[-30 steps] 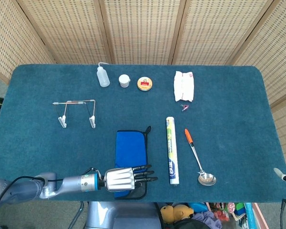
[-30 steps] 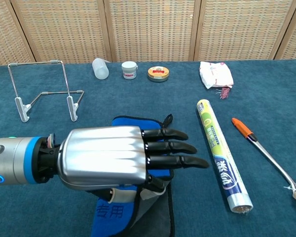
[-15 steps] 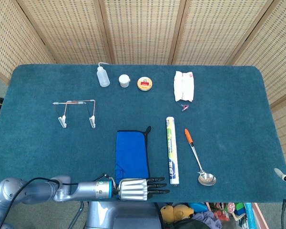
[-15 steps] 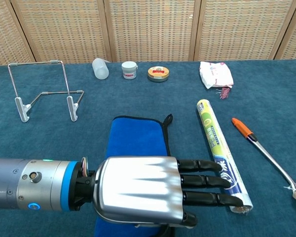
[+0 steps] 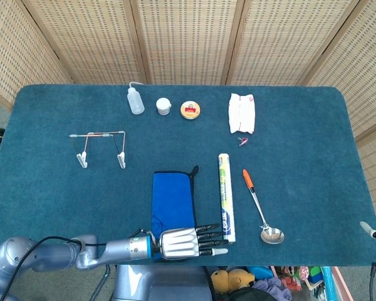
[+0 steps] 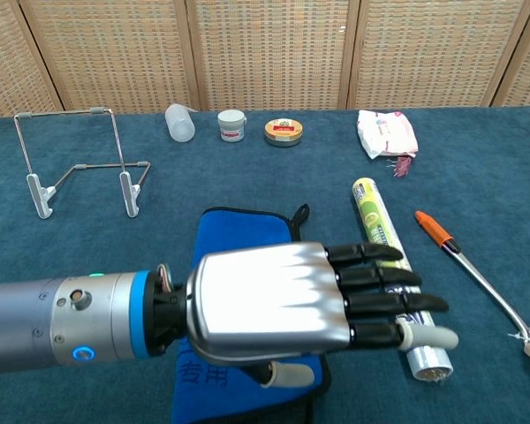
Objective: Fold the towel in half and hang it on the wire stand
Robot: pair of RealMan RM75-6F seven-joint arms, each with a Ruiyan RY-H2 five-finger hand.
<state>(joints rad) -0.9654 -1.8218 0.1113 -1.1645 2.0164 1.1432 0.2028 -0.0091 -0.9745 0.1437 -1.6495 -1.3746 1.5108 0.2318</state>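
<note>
From the head camera, my left hand (image 5: 187, 243) sits at the near edge of the table (image 5: 313, 163), fingers stretched out flat and pointing right, over the near right corner of the blue towel (image 5: 173, 202). Half a second ago it lay a little further left and nearer, just off the towel's near end; a second ago it was further left, lying over the towel's near part. The towel now lies as a narrow strip running near to far, with its black loop at the far right corner, and the wire stand (image 5: 100, 148) waits well apart to the far left, bare. My right hand shows only its fingertips, at the right edge of the head view. To the right of the towel lie the film roll (image 5: 225, 197) and the spoon with the orange handle (image 5: 258, 208); my fingertips reach close to the roll's near end. From the chest camera, my left hand (image 6: 307, 300) fills the foreground, palm down, fingers (image 6: 375, 279) spread and straight across the roll (image 6: 390, 262), thumb tucked beneath near the towel (image 6: 244, 243); it holds nothing that I can see. The stand (image 6: 79, 168) stands upright at far left. I judge the fold is about done, since the towel looks neatly doubled, and what remains is to take hold of it and carry it left to the stand's top wire.
</note>
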